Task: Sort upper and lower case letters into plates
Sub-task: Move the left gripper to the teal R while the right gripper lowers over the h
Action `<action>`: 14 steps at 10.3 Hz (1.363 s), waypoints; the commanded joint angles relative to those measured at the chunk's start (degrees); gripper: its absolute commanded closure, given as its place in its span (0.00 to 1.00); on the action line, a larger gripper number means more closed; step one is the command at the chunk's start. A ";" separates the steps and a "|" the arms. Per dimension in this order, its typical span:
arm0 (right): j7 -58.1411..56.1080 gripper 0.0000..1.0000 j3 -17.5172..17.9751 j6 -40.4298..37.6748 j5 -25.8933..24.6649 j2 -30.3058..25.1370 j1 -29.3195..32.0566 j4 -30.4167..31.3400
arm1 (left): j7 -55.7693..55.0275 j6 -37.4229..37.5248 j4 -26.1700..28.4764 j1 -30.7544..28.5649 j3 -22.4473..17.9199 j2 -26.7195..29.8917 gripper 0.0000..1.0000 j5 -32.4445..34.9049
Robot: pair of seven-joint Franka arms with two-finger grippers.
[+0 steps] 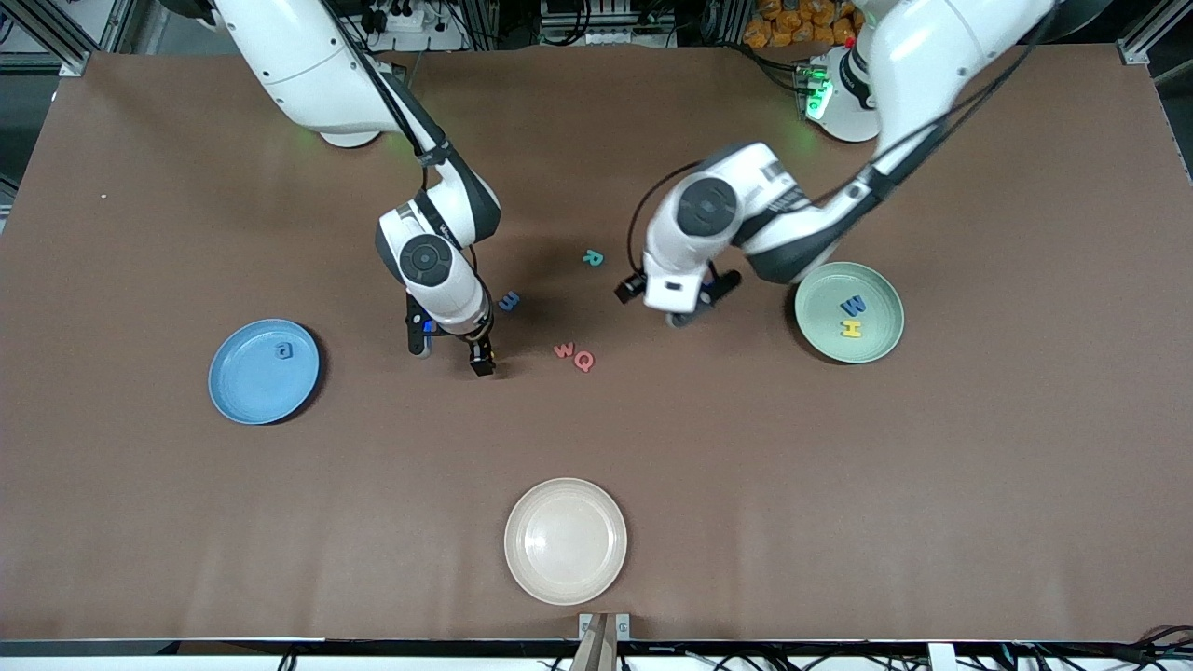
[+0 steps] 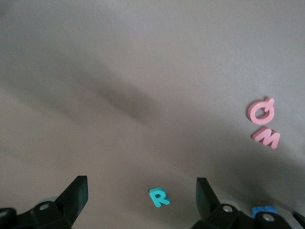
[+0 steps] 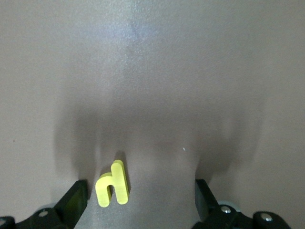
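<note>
Beside the blue letter m [image 1: 509,301], the right gripper [image 1: 452,349] hung low over the table with jaws wide, a yellow h [image 3: 113,190] lying between its fingers [image 3: 74,198], unheld. The left gripper [image 2: 141,195] was moving high above the table near the teal R [image 2: 159,196], jaws wide, empty. The sky blue plate [image 1: 244,396] held an a toward the right arm's end; the mint green plate [image 1: 882,287] held W and H toward the left arm's end.
</note>
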State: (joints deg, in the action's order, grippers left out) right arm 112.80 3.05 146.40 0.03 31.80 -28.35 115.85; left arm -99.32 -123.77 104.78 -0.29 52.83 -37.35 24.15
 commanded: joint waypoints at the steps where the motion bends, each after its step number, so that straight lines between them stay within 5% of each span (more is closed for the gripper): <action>1: 0.75 0.00 -0.24 -1.82 0.14 -0.42 -0.56 -0.45 | -12.60 -0.68 -1.06 5.97 -2.10 -2.99 0.00 9.30; 6: 0.67 0.00 -0.33 -1.20 -0.56 0.02 -0.83 -1.32 | -29.32 -1.21 -7.99 16.79 -7.99 -8.69 0.00 11.35; 14: 0.75 0.00 -0.59 1.35 -3.02 1.07 -0.91 -1.50 | -37.35 -6.04 -6.36 18.66 -9.67 -11.35 0.00 11.70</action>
State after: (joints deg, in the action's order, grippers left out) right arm 112.77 2.88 147.15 -1.60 32.25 -28.68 114.88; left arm -134.44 -128.65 97.39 18.04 43.58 -48.46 34.06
